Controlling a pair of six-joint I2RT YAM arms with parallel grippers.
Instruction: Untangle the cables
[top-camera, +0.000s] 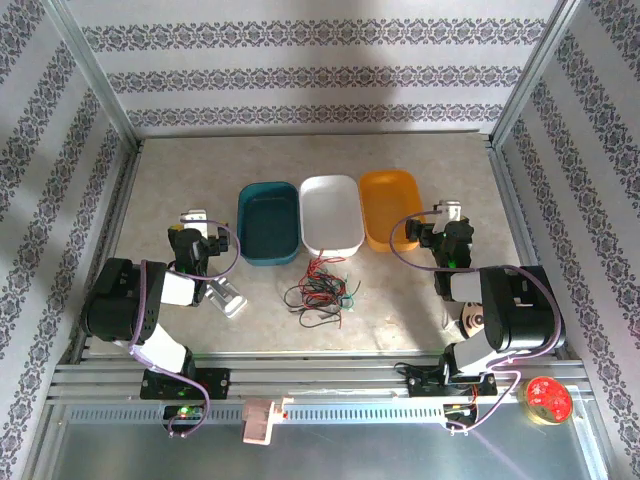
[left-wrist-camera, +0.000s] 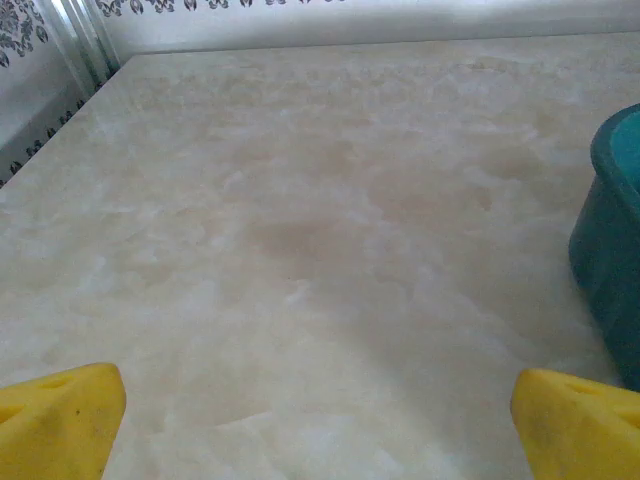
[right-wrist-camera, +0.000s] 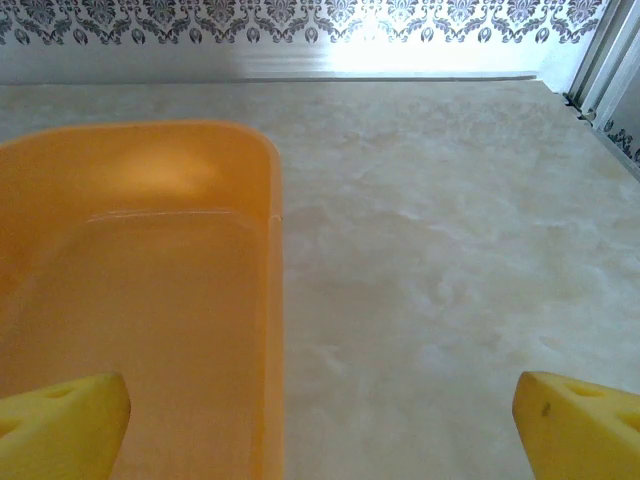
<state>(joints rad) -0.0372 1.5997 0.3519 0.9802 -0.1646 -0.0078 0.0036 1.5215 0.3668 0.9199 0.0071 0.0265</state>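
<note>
Starting at the left, the left gripper (left-wrist-camera: 320, 420) hovers over the bare table (left-wrist-camera: 300, 230) with its jaws spread wide and nothing held. The teal tray (top-camera: 270, 225) stands just to its right. 3 trays form 1 row: teal, white tray (top-camera: 331, 213), orange tray (top-camera: 388, 208). The cables (top-camera: 320, 290) lie in 1 tangled red, black and green bunch on the table, just in front of the white tray and apart from both grippers. The right gripper (right-wrist-camera: 320, 420) straddles the orange tray's right rim, jaws wide, empty.
</note>
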